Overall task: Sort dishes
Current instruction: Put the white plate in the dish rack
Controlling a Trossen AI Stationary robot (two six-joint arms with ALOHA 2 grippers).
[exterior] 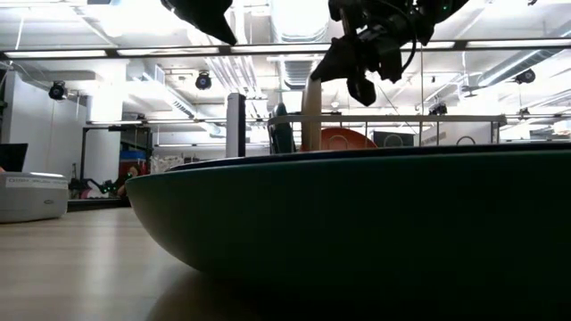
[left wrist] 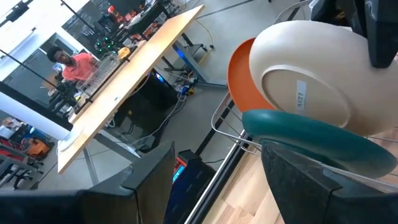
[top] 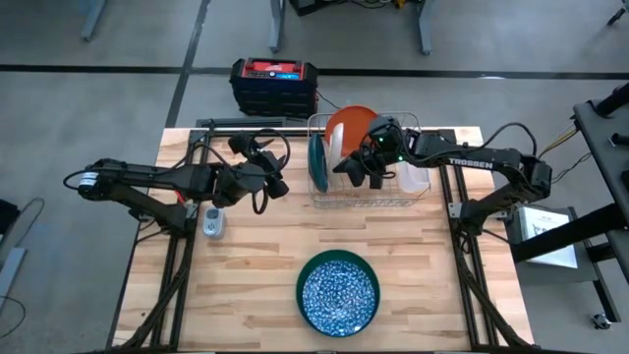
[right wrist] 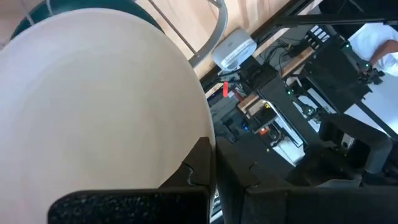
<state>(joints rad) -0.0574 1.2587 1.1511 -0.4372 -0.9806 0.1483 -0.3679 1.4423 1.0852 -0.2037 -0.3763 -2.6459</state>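
step: right pincer (top: 352, 169) is clenched on the rim of the round white glazed plate (top: 336, 147), held on edge over the silver wire rack (top: 364, 197) at the bench's (top: 246, 285) far edge; reads as seating or lifting that plate, can't tell which.
do it well: keep the plate vertical and in line with the rack wires, move slowly, and don't knock the neighbours on either side.
large patterned bowl (top: 338, 291): round, dark green rim, pale speckled floral inside; sits alone near the bench's near edge, well apart from the rack.
orange plate (top: 356, 120): round, glossy, on edge in the rack, just behind the white one.
dark green plate (top: 316, 163): round, on edge at the rack's left end, just beside the white one.
left pincer (top: 278, 185): released, fingers apart, nothing in it; hovers left of the rack, waiting.
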